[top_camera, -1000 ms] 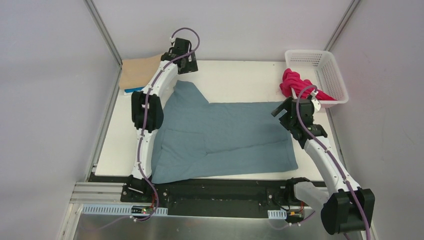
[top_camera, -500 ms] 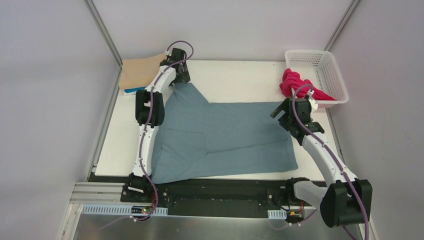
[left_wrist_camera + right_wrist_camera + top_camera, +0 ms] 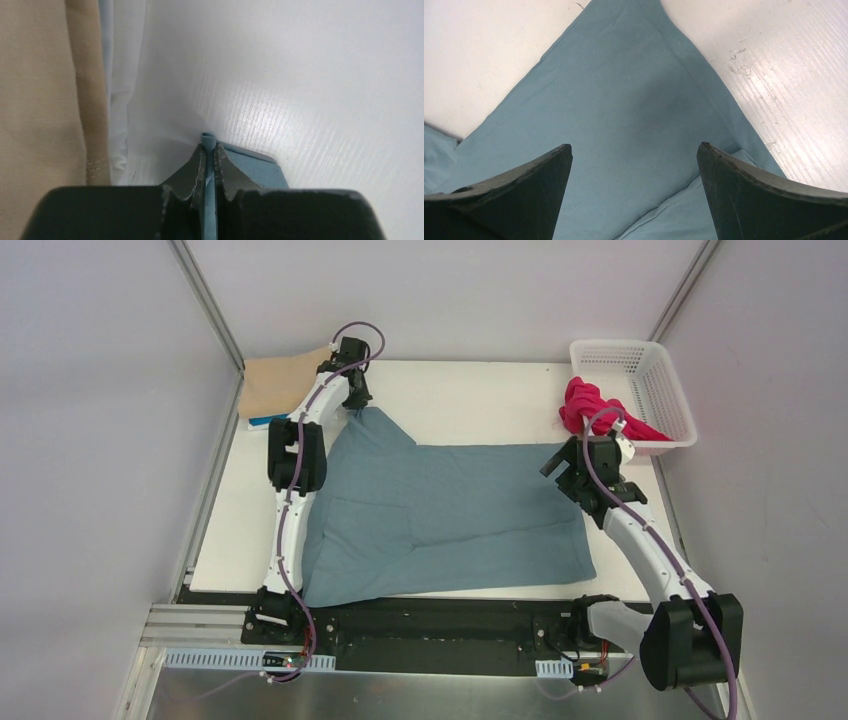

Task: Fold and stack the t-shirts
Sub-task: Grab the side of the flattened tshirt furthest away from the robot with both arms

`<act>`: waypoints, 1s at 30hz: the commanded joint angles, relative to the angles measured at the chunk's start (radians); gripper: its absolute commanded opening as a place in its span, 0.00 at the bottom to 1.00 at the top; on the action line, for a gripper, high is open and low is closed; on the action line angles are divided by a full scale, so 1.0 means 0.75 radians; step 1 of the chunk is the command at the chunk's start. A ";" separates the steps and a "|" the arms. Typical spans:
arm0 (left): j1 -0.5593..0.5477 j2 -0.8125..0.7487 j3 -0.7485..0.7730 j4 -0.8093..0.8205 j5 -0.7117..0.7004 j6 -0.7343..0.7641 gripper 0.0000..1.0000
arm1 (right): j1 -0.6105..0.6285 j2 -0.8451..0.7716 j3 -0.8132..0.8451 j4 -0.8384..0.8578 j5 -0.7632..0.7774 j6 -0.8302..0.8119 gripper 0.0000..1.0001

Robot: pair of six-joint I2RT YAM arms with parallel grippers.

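A dusty teal t-shirt (image 3: 450, 510) lies spread flat over the middle of the table (image 3: 480, 400), its bottom hem on the right and one sleeve pointing to the far left corner. The left gripper (image 3: 210, 155) is at the tip of that sleeve. From above its wrist covers the tips, but the wrist camera shows both fingers (image 3: 192, 170) pressed together on a thin upright pleat of teal cloth, with a small loop of fabric poking out past them.

The right gripper (image 3: 634, 146) hangs over the shirt's right edge with its jaws wide apart and nothing between them. The tips do not touch the cloth.

In the far left corner sits a folded tan t-shirt (image 3: 275, 385). Only a sliver of the bright blue t-shirt (image 3: 265, 422) shows beneath its near edge. At the far right corner stands a white lattice basket (image 3: 612, 343), and a bunched magenta t-shirt (image 3: 590, 405) is heaped at its left wall, partly behind the right arm's cable. How much of it lies inside the basket is unclear.
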 commanded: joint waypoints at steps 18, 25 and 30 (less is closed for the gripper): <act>-0.040 -0.348 -0.216 0.018 0.064 0.113 0.00 | -0.002 1.111 1.038 -0.300 0.412 -0.073 0.81; -0.056 -0.447 -0.335 0.071 0.069 0.122 0.00 | -0.014 1.321 1.191 -0.372 0.559 -0.081 0.73; -0.057 -0.507 -0.409 0.103 0.075 0.111 0.00 | -0.021 1.373 1.228 -0.435 0.569 -0.045 0.73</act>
